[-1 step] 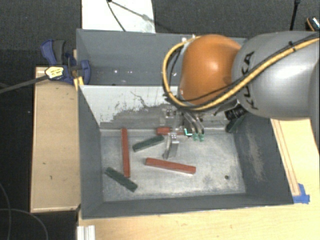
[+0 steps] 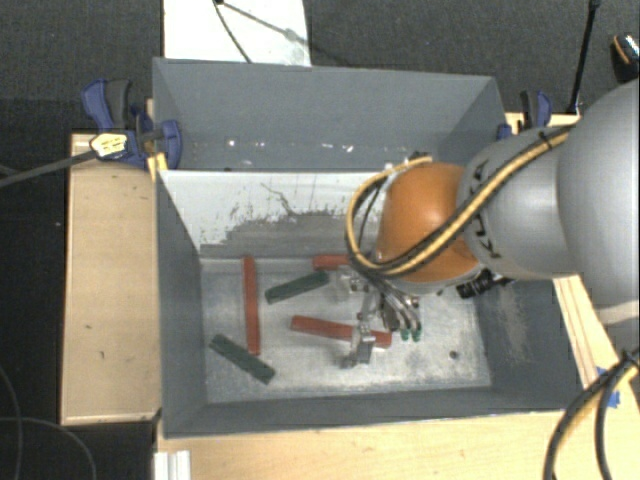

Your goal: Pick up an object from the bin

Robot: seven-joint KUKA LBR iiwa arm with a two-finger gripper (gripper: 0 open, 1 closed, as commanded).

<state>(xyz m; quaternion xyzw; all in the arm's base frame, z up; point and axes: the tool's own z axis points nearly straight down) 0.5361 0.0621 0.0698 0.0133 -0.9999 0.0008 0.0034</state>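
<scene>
One slim red bar (image 2: pixel 318 325) beside gripper (image 2: pixel 361 352)

You see a scuffed matt metal bin (image 2: pixel 180 298), dull red stick (image 2: pixel 251 303) and green stick (image 2: pixel 241 358), and glossy orange cover (image 2: pixel 420 218).

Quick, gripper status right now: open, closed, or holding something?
Gripper: cannot be told whether open or closed. It is down over the right end of a red stick lying mid-floor in the bin.
</scene>
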